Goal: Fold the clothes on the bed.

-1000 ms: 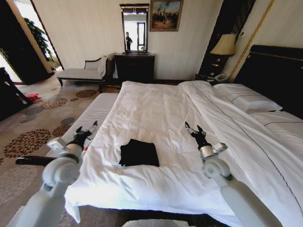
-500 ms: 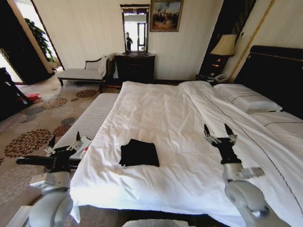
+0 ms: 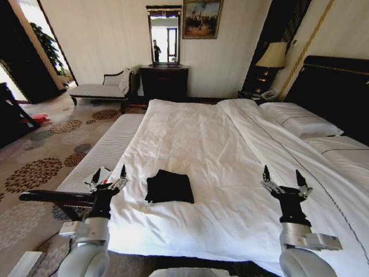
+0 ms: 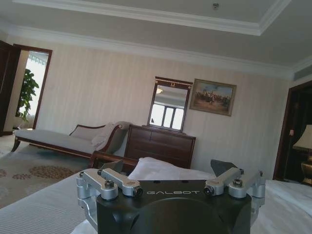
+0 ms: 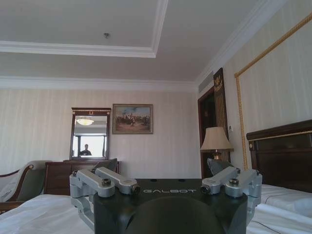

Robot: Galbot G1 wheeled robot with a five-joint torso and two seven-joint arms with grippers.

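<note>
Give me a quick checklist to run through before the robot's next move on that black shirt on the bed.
1. Black T-shirt lies on the white bed, already in a compact folded shape: ok.
2. Left end effector open, raised beside the bed's edge, apart from the shirt: ok.
3. Right end effector open, raised over the duvet, apart from the shirt: ok.
4. Nothing held in either end effector: ok.
5. Fold neatness, edges aligned: cannot tell; the shirt is a dark patch with little detail.
6. Bench along the bed's side near the left arm, clearance: cannot tell.
</note>
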